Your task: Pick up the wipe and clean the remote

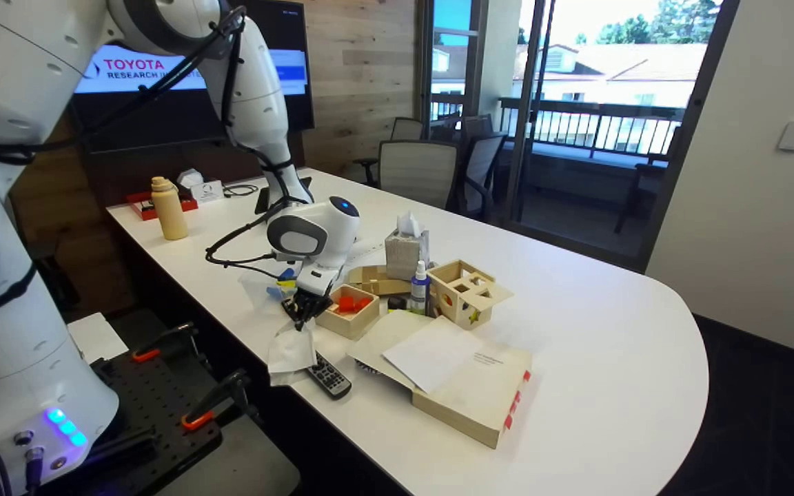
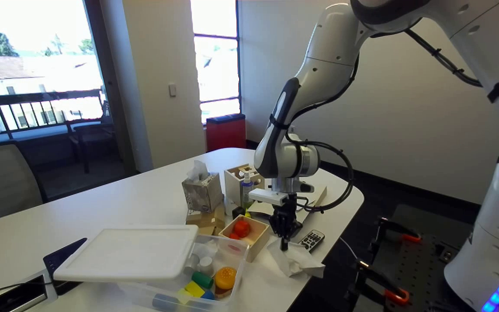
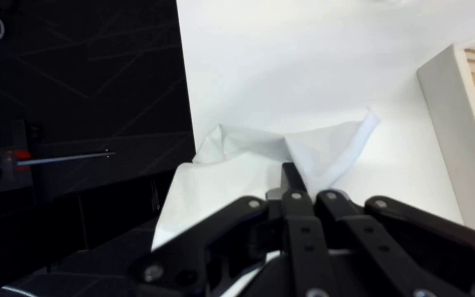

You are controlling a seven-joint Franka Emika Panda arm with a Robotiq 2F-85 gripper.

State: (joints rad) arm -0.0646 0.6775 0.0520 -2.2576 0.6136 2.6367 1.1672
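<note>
In an exterior view, the hand (image 1: 300,324) grasps a tissue wipe (image 1: 291,354) at the edge of the table (image 1: 597,386) nearest the robot base (image 1: 25,393), the remote control (image 1: 330,377) just beside it. In an exterior view, the tissue wipe overhangs that edge, near a wooden box (image 2: 259,240). In the wrist view, the jaws pinch its fold.

Daylight washes out the window (image 2: 218,71); the wrist view looks slightly soft

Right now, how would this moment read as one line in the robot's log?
gripper: closed on white wipe | remote control: on table, partly hidden by wipe | wiping motion: cannot tell
</note>
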